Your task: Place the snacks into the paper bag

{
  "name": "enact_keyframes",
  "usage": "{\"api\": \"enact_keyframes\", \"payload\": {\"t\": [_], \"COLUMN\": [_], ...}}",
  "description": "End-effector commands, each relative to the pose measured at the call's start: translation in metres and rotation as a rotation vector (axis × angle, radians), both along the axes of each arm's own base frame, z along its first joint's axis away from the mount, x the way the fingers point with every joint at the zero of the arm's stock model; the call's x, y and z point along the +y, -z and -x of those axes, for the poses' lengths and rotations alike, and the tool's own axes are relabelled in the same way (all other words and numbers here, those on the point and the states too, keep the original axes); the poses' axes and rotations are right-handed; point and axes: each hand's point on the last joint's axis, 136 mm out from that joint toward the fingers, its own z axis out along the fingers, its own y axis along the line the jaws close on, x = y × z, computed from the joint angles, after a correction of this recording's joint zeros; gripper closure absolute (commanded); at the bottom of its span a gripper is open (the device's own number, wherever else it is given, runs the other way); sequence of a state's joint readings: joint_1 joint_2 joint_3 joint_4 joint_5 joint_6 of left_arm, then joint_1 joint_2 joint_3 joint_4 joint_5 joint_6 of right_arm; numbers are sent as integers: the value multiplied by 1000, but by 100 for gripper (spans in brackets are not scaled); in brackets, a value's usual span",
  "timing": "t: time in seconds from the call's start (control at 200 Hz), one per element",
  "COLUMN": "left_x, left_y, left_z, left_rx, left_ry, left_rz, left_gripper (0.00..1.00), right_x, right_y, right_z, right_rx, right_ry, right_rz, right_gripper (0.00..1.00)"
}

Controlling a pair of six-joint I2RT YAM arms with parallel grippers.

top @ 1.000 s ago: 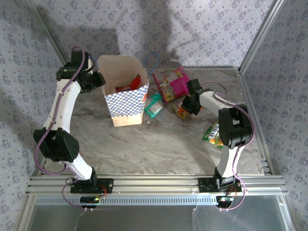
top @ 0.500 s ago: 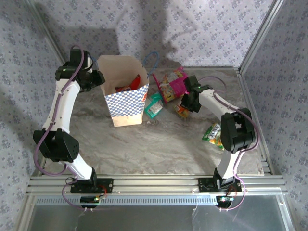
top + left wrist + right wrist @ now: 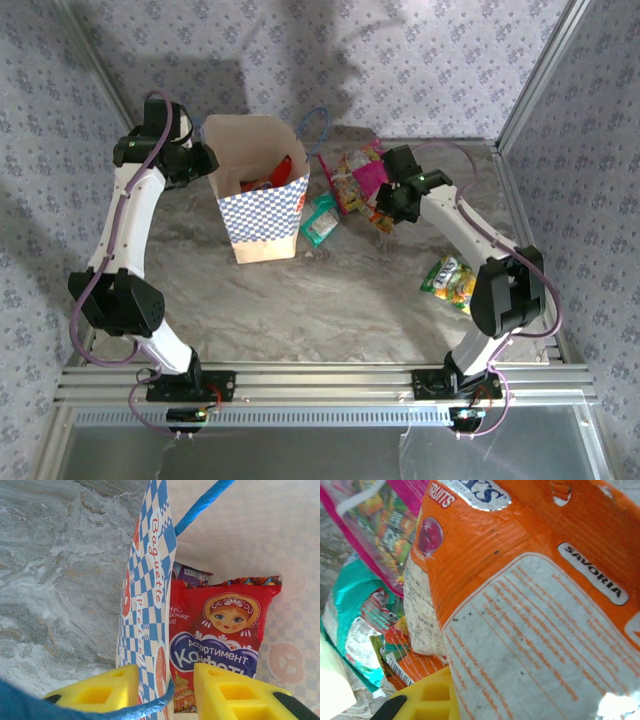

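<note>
Your right pincer (image 3: 393, 203) is clamped on the orange packet (image 3: 520, 605), right of the paper bag (image 3: 265, 212). Expect it to be light, crinkly and slippery; a sealed edge should grip best. Your left pincer (image 3: 162, 692) stands open astride the bag's left wall.

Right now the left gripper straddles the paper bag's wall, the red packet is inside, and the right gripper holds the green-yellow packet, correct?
No: the right gripper holds the orange packet, as the right wrist view shows; the green-yellow packet lies on the table.
</note>
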State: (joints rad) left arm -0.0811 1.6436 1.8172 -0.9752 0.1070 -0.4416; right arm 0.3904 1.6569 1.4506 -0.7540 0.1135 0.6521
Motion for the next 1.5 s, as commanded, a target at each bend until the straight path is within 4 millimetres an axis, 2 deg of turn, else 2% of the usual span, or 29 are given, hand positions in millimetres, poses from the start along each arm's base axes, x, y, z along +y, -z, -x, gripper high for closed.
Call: {"api": "enact_keyframes", "payload": {"t": [0.0, 0.09, 0.21, 0.47, 1.02, 1.229, 1.494], "left_x": [-8, -10, -12, -12, -14, -13, -13], "left_y": [-10, -7, -6, -2, 5, 3, 1], "left_z": [4, 5, 6, 6, 11, 13, 12], "left_rx": [-16, -8, -5, 6, 37, 29, 21], "left_ry": [18, 28, 37, 40, 54, 52, 54], "left_rz": [31, 39, 46, 49, 44, 39, 45], "left_gripper": [68, 75, 78, 80, 87, 88, 89], "right_x": [-4, -5, -7, -9, 8, 11, 31], "right_y": [-46, -59, -76, -109, -171, -184, -199], "right_z": [2, 7, 14, 24, 42, 47, 54], "right_rx": [-109, -141, -184, -259, -414, -449, -489], "right_ry": [-34, -43, -57, -94, -202, -221, -317], "right_rz": [46, 58, 68, 106, 144, 149, 147], "right_gripper": [100, 100, 100, 100, 100, 100, 100]}}
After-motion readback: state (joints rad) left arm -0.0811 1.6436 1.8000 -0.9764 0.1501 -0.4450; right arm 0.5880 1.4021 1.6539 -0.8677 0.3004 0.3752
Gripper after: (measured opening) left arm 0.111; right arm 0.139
